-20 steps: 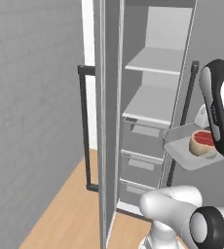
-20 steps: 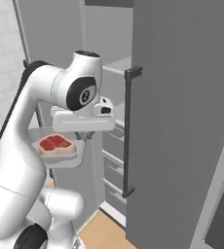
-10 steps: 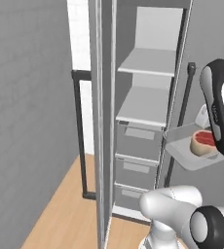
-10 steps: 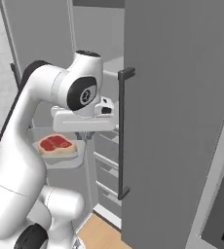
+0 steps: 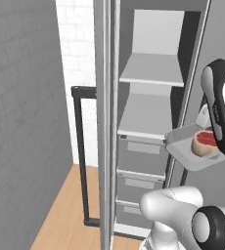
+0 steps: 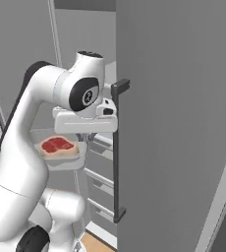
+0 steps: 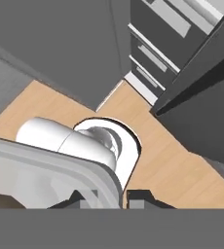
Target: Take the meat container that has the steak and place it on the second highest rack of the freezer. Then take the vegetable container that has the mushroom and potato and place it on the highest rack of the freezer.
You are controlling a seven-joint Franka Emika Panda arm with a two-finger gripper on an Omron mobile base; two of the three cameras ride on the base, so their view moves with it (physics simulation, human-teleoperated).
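Steak [image 5: 207, 139] rides in the pale meat container [image 5: 185, 146] I carry, level and in front of the open freezer [image 5: 151, 78], about at the height of its top drawer [image 5: 141, 149]. My claw [image 7: 109, 197] is clamped on the container's rim, fingertips either side. Wooden floor [image 7: 182, 165] lies below.

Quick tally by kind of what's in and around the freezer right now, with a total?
Shelves in the freezer: 2
Drawers: 3
Meat container: 1
Steak: 1
Total: 7
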